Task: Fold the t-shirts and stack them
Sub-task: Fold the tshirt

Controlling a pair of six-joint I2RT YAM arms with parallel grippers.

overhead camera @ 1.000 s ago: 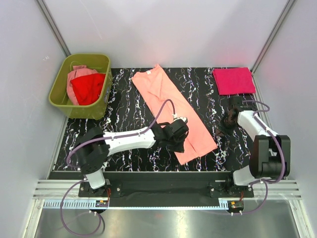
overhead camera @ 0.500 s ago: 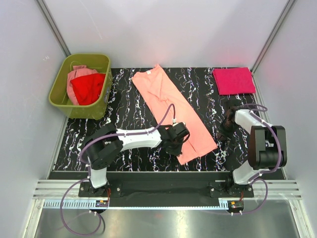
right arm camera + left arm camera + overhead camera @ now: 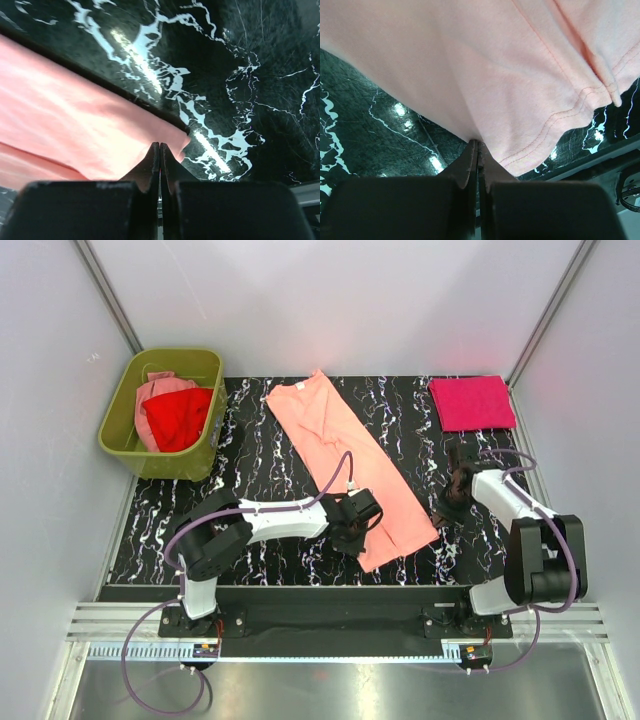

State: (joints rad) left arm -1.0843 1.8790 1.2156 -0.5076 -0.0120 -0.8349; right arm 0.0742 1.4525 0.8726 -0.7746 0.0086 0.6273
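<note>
Shifted nearer since second ago: right gripper (image 3: 159, 146), closed at near right corner of salmon t-shirt (image 3: 345, 455), flat diagonally on surface (image 3: 260, 470). Olive bin (image 3: 170, 463) far left, red t-shirt (image 3: 178, 418), pink t-shirt (image 3: 152, 390) inside. Magenta t-shirt (image 3: 472, 403) folded far right. Left gripper (image 3: 477, 143) closed at near left hem.

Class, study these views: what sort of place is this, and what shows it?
Likely a robot lab test cell: plain white walls, two arms mounted at a marbled table, and t-shirts and a bin set out for practice.
</note>
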